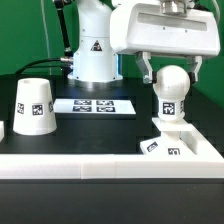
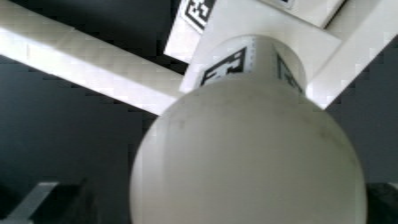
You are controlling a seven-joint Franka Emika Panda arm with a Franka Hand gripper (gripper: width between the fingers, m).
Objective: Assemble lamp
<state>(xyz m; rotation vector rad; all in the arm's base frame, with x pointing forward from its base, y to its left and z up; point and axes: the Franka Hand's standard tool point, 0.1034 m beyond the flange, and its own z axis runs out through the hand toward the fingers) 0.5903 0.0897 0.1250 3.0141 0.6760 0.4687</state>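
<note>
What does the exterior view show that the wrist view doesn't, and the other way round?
Only the exterior view shows the shade and the marker board; both show the gripper's fingers, open around the head of the bulb. Only the wrist view looks down along the bulb's rounded head, which fills the lower middle of that picture. Both show the bulb on the base and the white border wall.

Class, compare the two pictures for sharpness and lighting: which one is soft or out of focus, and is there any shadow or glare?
Exterior view: evenly lit and fairly sharp, with the tags on the shade and the bulb crisp and no strong glare. Wrist view: the bulb is so close that it fills the middle of the frame, soft and out of focus, its rounded head dull grey, its tag smeared.
</note>
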